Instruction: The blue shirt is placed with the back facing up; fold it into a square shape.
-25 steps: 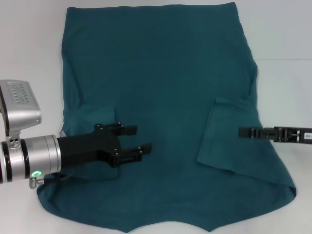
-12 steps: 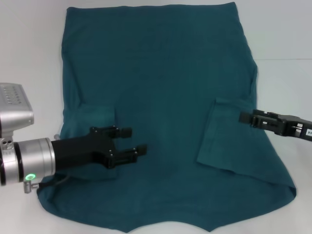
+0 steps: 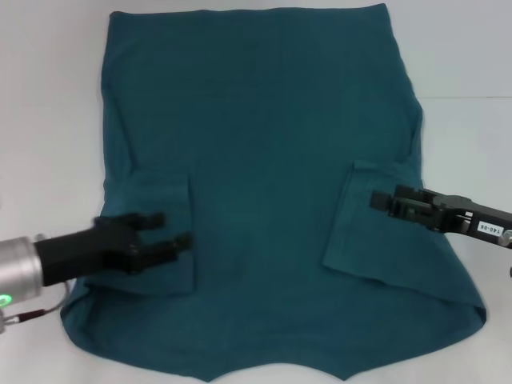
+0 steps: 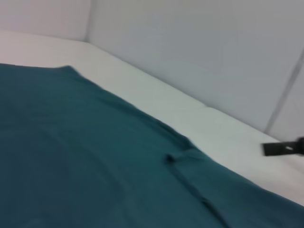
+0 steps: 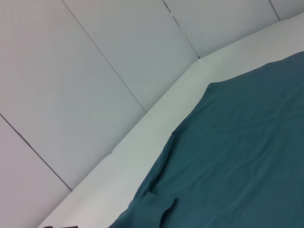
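Folding the shirt (image 3: 264, 160): both sleeves lie tucked in, left end effector (image 3: 164, 234) and right end effector (image 3: 382, 202) spread apart above them, needing matched, even grips.

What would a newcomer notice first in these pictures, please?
The blue shirt fills the white table, plain side up, both sleeves folded inward. The left tool, open, hovers over the left sleeve flap; the right tool reaches in over the right sleeve flap.
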`<action>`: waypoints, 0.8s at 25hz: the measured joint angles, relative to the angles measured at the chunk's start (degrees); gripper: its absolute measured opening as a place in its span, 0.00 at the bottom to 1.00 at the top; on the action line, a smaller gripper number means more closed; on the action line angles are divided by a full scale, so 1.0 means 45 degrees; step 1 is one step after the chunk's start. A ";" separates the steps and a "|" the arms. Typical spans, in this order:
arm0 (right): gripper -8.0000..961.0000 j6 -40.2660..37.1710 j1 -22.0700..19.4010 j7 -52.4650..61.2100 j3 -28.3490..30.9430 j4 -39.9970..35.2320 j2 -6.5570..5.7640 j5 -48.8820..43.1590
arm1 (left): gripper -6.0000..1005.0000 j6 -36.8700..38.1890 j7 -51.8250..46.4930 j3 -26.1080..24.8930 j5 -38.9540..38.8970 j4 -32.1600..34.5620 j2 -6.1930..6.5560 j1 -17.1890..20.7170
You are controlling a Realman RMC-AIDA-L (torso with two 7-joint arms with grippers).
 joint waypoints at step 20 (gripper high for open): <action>0.95 -0.0102 0.0514 0.0301 -0.0090 -0.0124 0.0003 -0.0058 | 0.71 0.0667 -0.2458 -0.2888 0.1781 0.1909 0.0093 0.1763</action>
